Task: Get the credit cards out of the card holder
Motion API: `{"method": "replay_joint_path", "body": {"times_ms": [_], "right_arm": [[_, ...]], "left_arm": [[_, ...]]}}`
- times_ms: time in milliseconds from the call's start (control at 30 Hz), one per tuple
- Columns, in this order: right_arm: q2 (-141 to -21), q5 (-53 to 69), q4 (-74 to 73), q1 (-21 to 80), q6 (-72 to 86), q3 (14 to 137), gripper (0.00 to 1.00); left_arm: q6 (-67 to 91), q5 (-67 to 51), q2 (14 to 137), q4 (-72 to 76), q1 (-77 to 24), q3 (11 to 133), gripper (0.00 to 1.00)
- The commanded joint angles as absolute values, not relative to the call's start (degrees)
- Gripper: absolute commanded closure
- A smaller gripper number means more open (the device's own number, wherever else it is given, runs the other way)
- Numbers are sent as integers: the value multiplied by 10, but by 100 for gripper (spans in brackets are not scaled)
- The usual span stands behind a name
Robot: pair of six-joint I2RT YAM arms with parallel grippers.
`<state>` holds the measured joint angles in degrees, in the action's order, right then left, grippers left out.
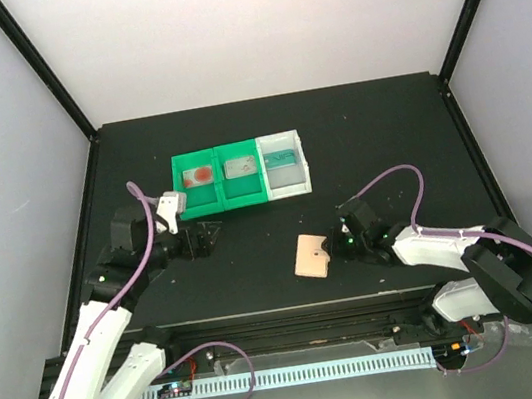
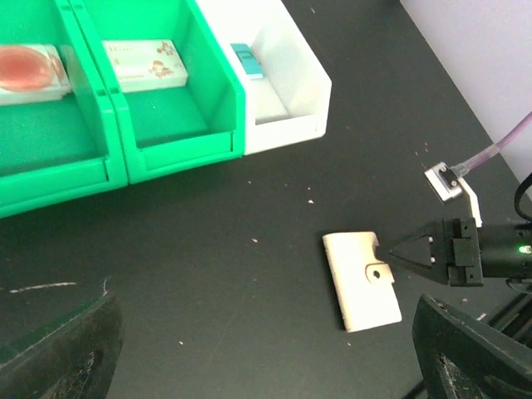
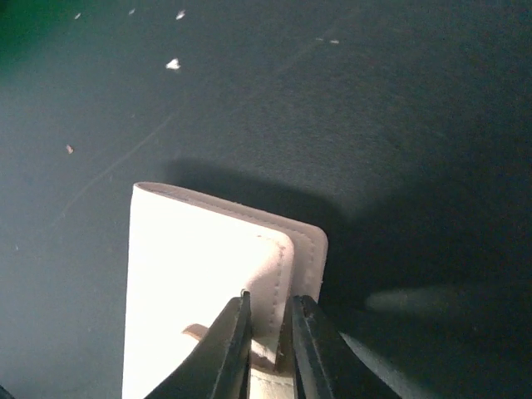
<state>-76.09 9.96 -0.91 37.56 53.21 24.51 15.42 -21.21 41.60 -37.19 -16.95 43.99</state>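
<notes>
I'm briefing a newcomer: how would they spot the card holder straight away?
On the black table, look nearer the arms than the green-and-white bin tray. The card holder lies flat at the tips of the right claw: the only tan, rounded-cornered rectangle there.

Even, diffuse light falls from above in the top view. The pale walls come out bright, the back one close to washed out, while the matt black table (image 1: 388,140) swallows light and carries only faint shadows beside the arms. The left wrist view is sharp and well lit at mid-distance, with mild glare on the white compartment of the bin tray (image 2: 299,87). The left gripper (image 2: 266,357) shows only as two dark, blurred masses in the bottom corners. The right wrist view is dim and greenish. There the card holder (image 3: 208,274) is overexposed almost to white and throws a soft shadow beyond its far edge, and the right gripper (image 3: 268,309) is near-black, without detail.
</notes>
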Motion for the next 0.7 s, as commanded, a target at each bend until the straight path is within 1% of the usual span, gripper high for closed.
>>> {"method": "replay_joint_path", "body": {"times_ms": [0,100,233,300,400,467,567,667], "right_arm": [[-762,108,54,374,518,231,90],[-758,128,81,375,511,230,98],[-751,166,113,376,488,235,99],[-748,209,159,377,481,230,99],[-738,265,224,379,483,225,99],[-722,286,254,384,487,225,99],[-690,305,272,391,482,230,99],[-661,324,282,394,482,235,99]], "left_arm": [[206,-267,440,-363,-168,442,5],[248,-317,457,-339,-169,419,10],[280,-337,464,-305,-174,386,14],[286,-345,461,-291,-179,373,15],[305,-358,446,-254,-189,349,15],[327,-389,435,-209,-192,328,14],[359,-428,414,-145,-195,292,10],[403,-459,400,-68,-197,256,8]]}}
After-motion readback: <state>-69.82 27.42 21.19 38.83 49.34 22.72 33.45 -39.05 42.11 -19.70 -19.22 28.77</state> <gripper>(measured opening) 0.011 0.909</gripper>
